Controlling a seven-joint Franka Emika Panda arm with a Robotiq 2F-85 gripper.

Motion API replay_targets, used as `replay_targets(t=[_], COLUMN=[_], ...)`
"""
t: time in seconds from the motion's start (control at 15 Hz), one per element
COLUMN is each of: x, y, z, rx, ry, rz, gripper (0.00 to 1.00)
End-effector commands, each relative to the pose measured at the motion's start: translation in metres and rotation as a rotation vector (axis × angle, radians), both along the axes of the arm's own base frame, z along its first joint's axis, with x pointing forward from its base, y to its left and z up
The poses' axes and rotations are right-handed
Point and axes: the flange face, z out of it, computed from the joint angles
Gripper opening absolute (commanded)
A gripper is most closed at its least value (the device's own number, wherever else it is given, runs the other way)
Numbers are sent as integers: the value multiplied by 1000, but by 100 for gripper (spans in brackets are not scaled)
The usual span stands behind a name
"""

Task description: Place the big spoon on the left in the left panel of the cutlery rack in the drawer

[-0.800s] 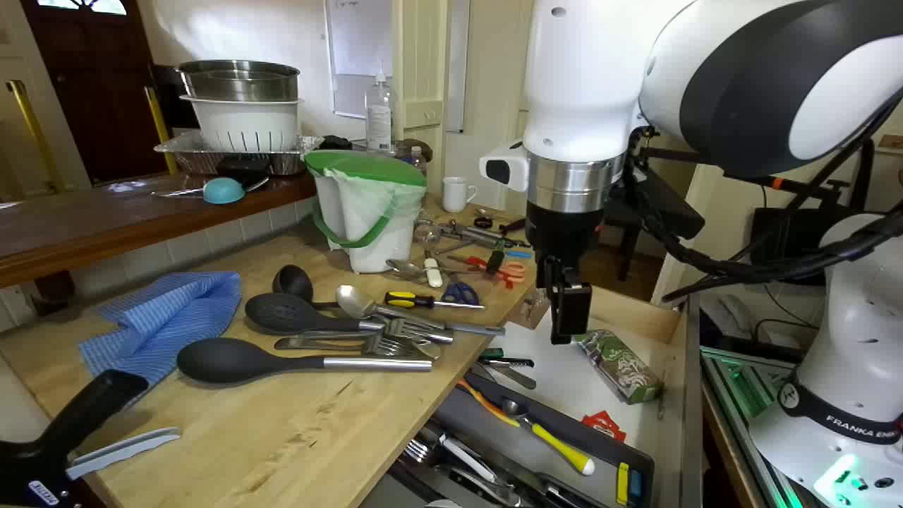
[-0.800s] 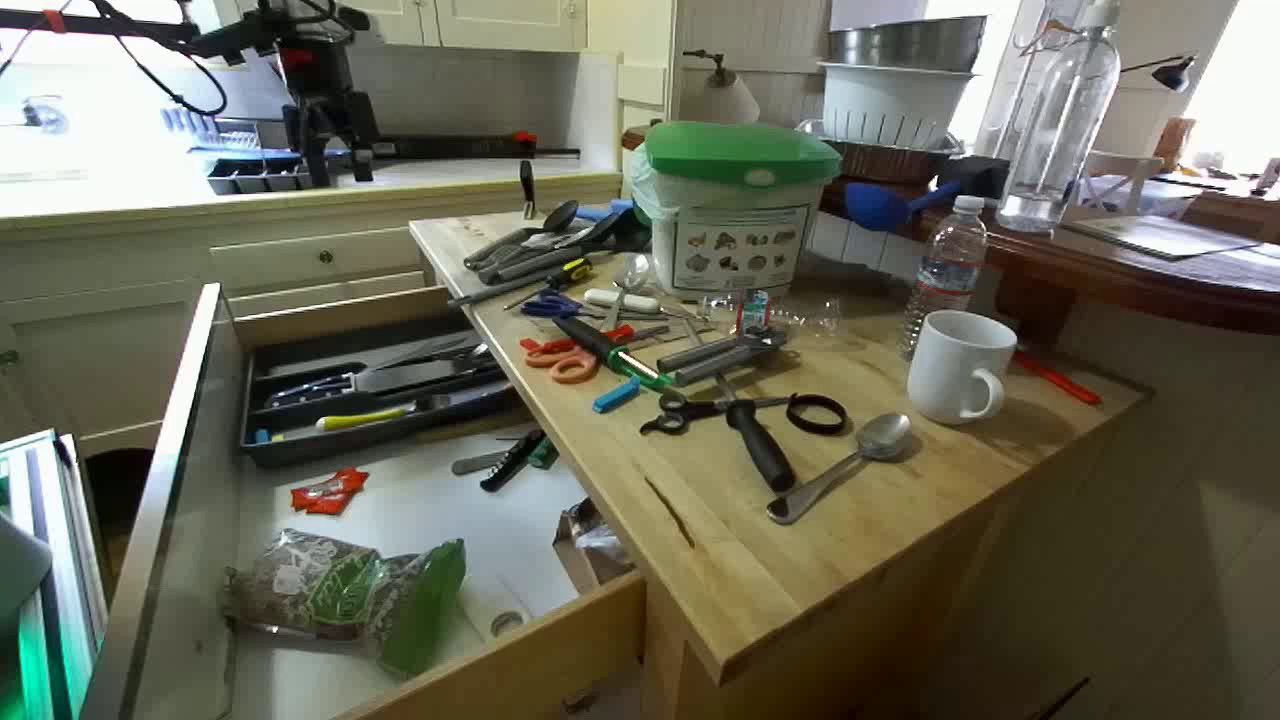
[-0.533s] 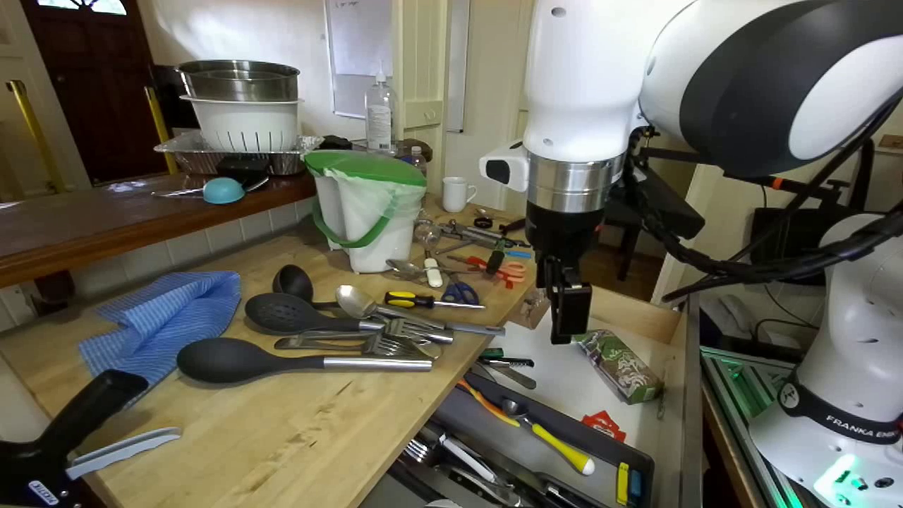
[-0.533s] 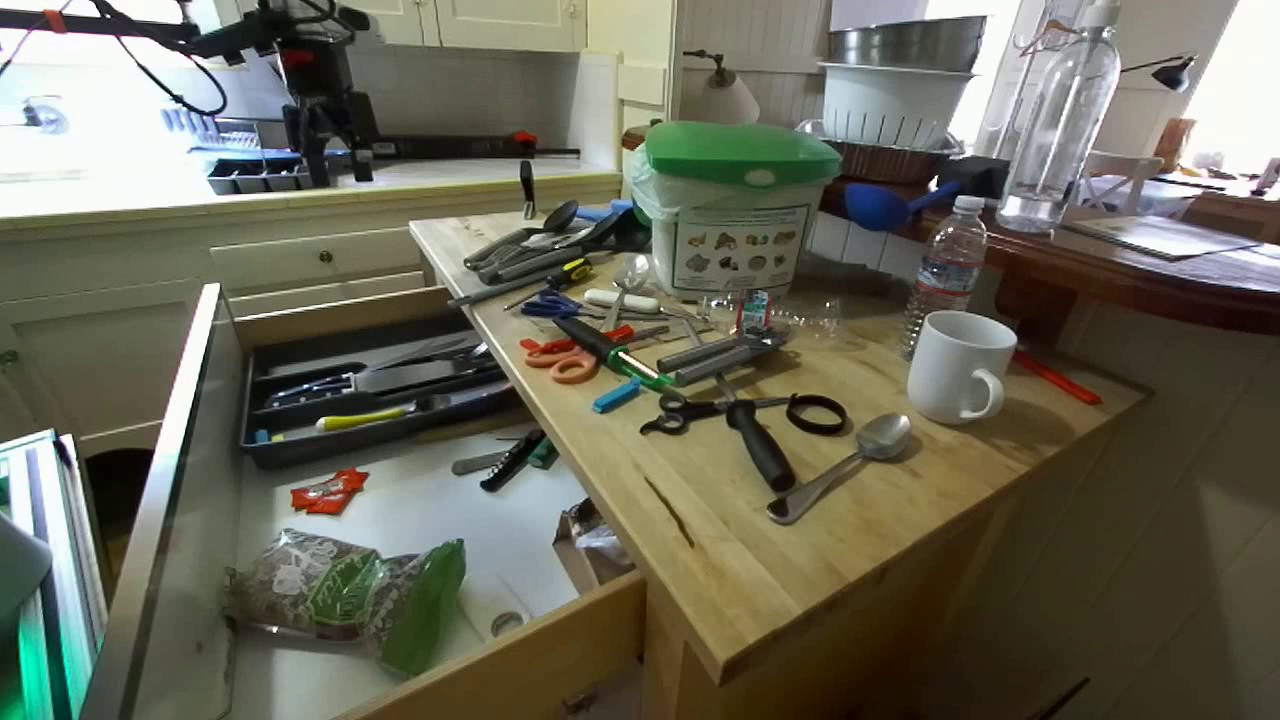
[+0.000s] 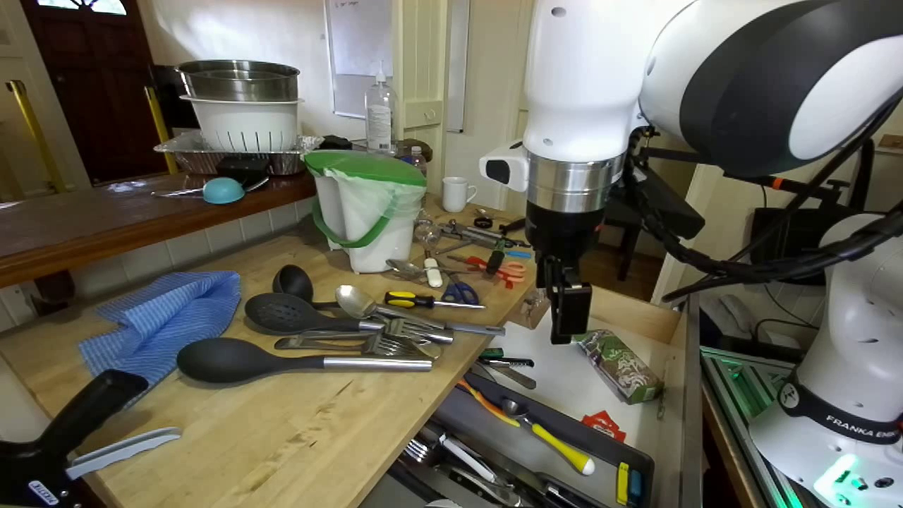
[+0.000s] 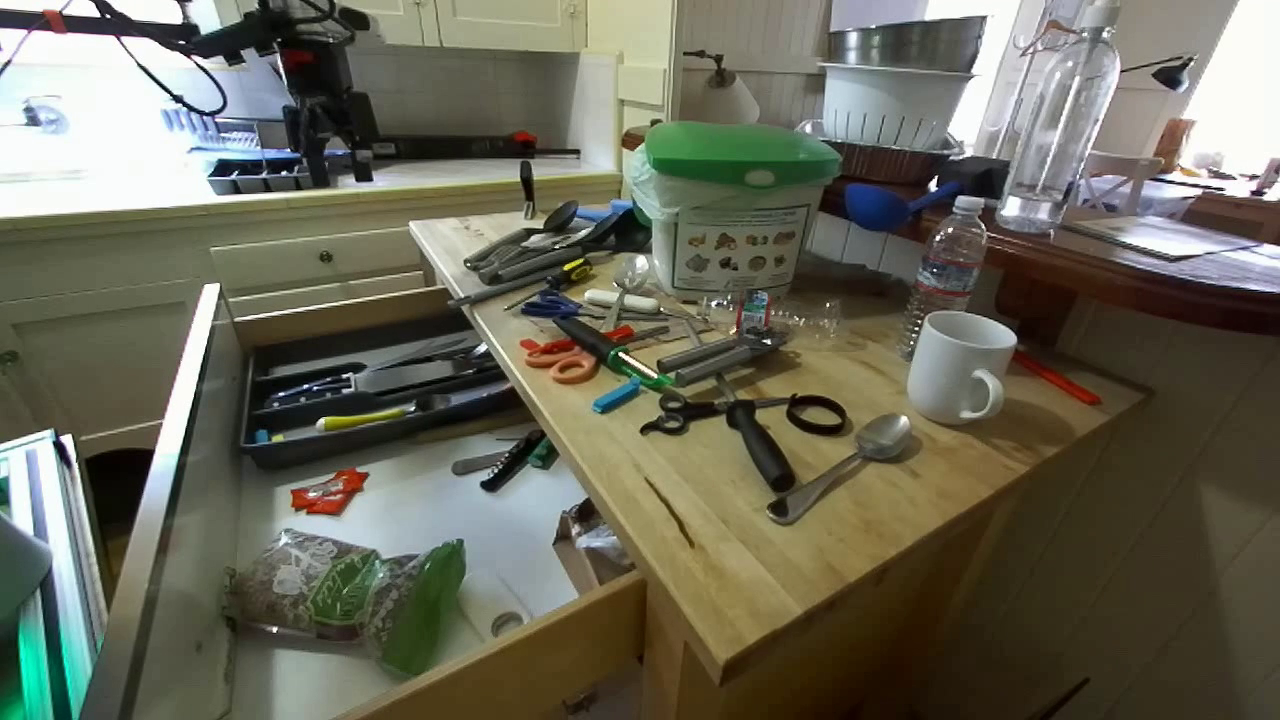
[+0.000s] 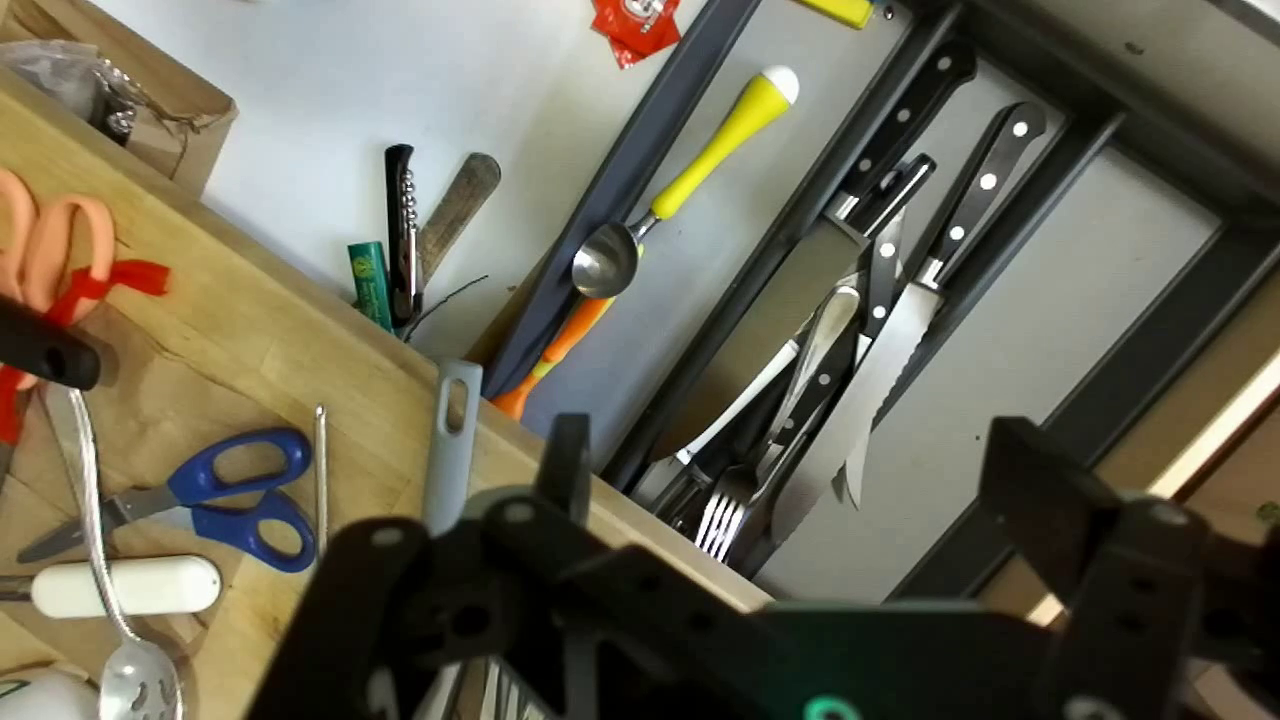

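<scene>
While the gripper (image 7: 790, 440) hangs over the drawer (image 5: 645, 319), fingers spread wide apart, the big spoon (image 5: 303, 363) lies on the worktop (image 5: 296, 451) w/ its handle pointing twd the drawer, well apart from the gripper. Some forks (image 5: 391, 344) lie just beside that handle, touching or not I can't tell; beyond them crowd the slotted spoon (image 5: 282, 314), steel spoon (image 5: 355, 302), ladle (image 5: 292, 283) & screwdriver (image 5: 409, 300). Near the bowl end is the cloth (image 5: 176, 310), & on the opp. side a black tool (image 5: 88, 409) w/ pale blade. Down in the drawer, the rack (image 7: 630, 165) has one section piled w/ knives (image 7: 890, 360) & a fork (image 7: 735, 490), the next w/ a yellow scoop (image 7: 713, 152) & an orange handle (image 7: 573, 335). Worktop edge hides one end of the rack in the wrist view & in both exterior views. Black tool's cut off at the left. In the wrist view a grey handle (image 7: 447, 470) runs behind the gripper, rest hidden. In an exterior view the dark utensils (image 6: 535, 265) make a tangle; can't tell which is the big spoon.
</scene>
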Motion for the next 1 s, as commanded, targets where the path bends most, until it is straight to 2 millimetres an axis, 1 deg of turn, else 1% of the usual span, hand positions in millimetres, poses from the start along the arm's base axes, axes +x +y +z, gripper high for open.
replay_targets(t=[0.0,0.07,0.13,0.27,0.33,0.4,0.47,0.6,0.67,0.8,0.93], x=[15,26,41,78,100,117,138,167,181,201,216], y=[-4,-8,-13,-25,-33,-39,-45,-48,-47,-44,-41], z=[1,2,5,14,14,15,12,5,-1,-17,-33], rx=[42,71,130,216,257,300,340,409,438,454,420], ry=[-30,-55,-95,-197,-237,-263,-275,-258,-216,-141,-88], rz=[-107,-121,-128,-78,-67,-53,-35,29,77,151,166], gripper=[100,100,100,100,100,100,100,100,100,100,100])
